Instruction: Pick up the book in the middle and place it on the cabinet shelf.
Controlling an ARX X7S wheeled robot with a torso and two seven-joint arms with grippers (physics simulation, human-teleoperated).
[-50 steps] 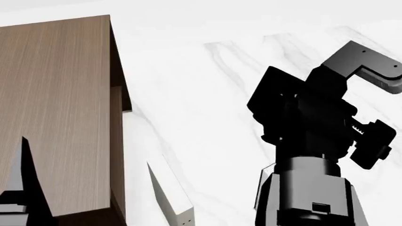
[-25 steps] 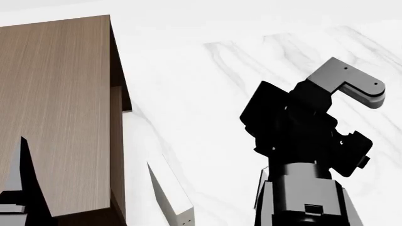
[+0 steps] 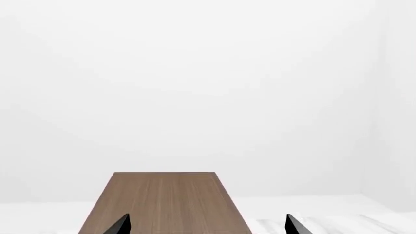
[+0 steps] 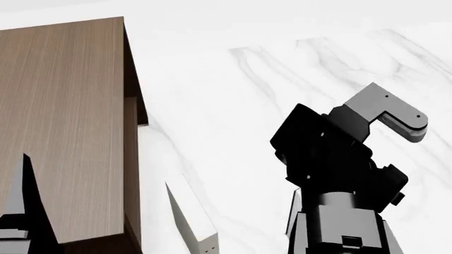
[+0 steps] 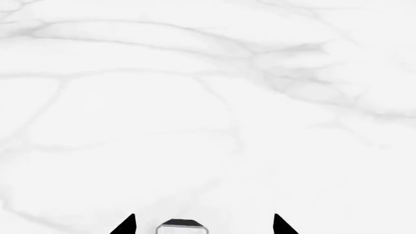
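In the right wrist view, the end of a book (image 5: 182, 227) shows, with a dark grey edge over a white face. It sits between the tips of my open right gripper (image 5: 202, 227), apart from both. From the head camera my right arm (image 4: 339, 174) hides that gripper and most of this book. The brown wood-grain cabinet shelf (image 4: 63, 121) stands at the left. My left gripper (image 3: 206, 228) hangs open over the cabinet's flat top (image 3: 169, 200) with nothing in it. One of its dark fingers (image 4: 25, 206) shows at the head view's lower left.
A pale off-white book with small dots (image 4: 190, 217) stands upright on the white marble floor (image 4: 233, 106), just right of the cabinet. A thin pale sliver of another book (image 4: 292, 211) peeks out beside my right arm.
My right arm's wrist has dropped lower and turned, and its grey end link has come down from the upper right. The left arm, cabinet and pale book have not moved.
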